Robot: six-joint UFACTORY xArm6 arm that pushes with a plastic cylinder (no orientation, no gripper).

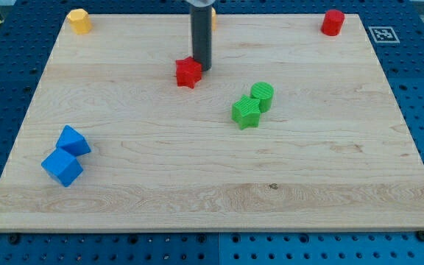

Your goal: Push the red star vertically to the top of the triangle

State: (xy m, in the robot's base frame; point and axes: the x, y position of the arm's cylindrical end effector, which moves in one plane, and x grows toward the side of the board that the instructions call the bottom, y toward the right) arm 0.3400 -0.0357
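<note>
My tip point(201, 68) touches the red star's point(188, 72) upper-right edge near the desk's point(330, 199) top-centre, no hand fitted so no grip state to tell; pushing seems underway, next needs repositioning to drive the star vertically above the triangle, the blue block at the left.

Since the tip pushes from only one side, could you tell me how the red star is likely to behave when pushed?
The red star looks rigid and squat, so it probably slides rather than tips. My tip touches its upper-right edge, off-centre, so it may rotate or slip sideways.
</note>
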